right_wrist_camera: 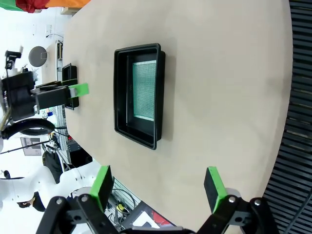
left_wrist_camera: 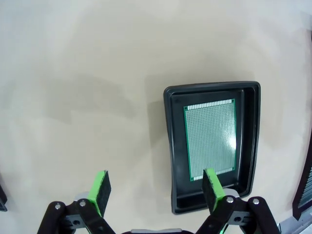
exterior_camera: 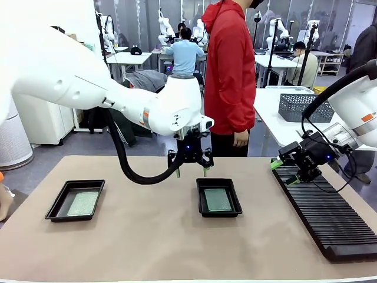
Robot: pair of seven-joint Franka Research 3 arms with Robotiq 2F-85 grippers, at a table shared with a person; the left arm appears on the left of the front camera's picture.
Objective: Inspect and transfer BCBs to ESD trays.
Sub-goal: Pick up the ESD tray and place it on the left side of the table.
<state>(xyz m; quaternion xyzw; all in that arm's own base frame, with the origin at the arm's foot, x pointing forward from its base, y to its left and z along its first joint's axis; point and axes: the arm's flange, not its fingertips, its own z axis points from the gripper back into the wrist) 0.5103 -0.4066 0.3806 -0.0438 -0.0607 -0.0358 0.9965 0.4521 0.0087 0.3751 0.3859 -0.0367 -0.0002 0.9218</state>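
Beige matting is covering the table point(exterior_camera: 147, 236) that I am working at, and a person in a red jacket point(exterior_camera: 230, 71) is standing at its far side, with more workbenches and seated people filling the room behind. A long black ribbed rack point(exterior_camera: 330, 218) is lying along my right side of the table, and a grey wire-mesh basket point(exterior_camera: 303, 108) is sitting on a white bench beyond it.

Two ESD trays are resting on the mat, well apart. The left tray point(exterior_camera: 76, 200) is holding one BCB point(exterior_camera: 82, 203) flat on its floor. The centre tray point(exterior_camera: 218, 197) is holding a second BCB point(exterior_camera: 218, 199), also lying flat.

My left gripper point(exterior_camera: 190, 171) is hovering above and just to the left of the centre tray, jaws spread wide and grasping nothing; in the left wrist view one green pad point(left_wrist_camera: 213, 189) is overlapping the tray's near edge. My right gripper point(exterior_camera: 290, 171) is hanging over the far end of the rack, jaws likewise spread and empty. Nothing is standing between either gripper and the trays.
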